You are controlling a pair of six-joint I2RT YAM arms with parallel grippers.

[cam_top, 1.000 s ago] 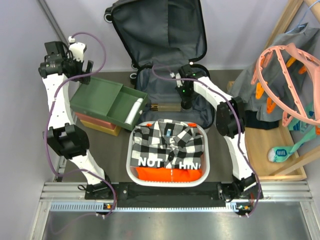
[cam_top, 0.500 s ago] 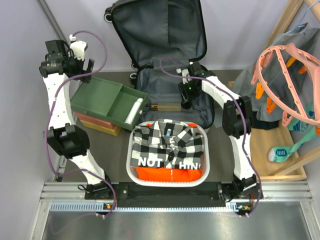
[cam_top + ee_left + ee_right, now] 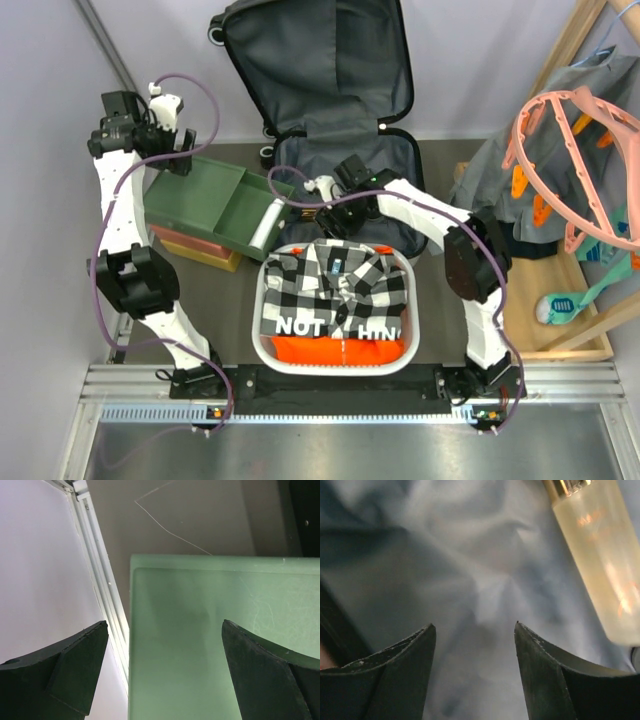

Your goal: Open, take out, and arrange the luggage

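Luggage open on dark tabletop, pale lilac wall behind

White block capitals run along a black band on the checked garment lying in the white basket: "NOT" on the left, then "HING" on the right (the letters between are lost in a fold). The frosted bottle carries orange glints of reflected light.

Lab test cell: two arms on aluminium rail, plain partition walls.
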